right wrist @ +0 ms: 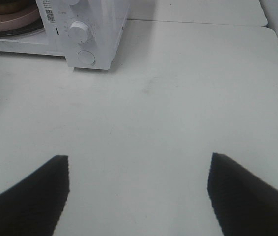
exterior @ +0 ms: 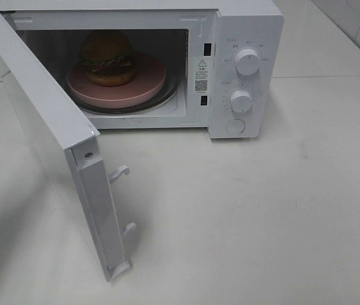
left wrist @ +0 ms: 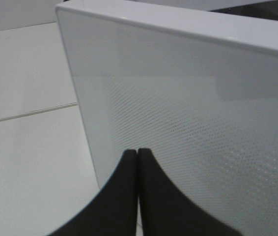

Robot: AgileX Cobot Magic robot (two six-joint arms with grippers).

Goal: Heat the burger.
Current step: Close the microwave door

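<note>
left hand (left wrist: 137, 151) pinched shut, right hand (right wrist: 138, 156) spread wide apart.

microwave (exterior: 243, 25) white, on white table (exterior: 282, 210) | door (exterior: 46, 127) swung wide open, two latch hooks (exterior: 119, 172) on its free edge | burger (exterior: 107, 57) upright on pink plate (exterior: 149, 84), inside cavity on glass turntable (exterior: 138, 108) | right panel: upper knob (exterior: 248, 61), lower knob (exterior: 240, 100), round button (exterior: 235, 126) lowest
</note>
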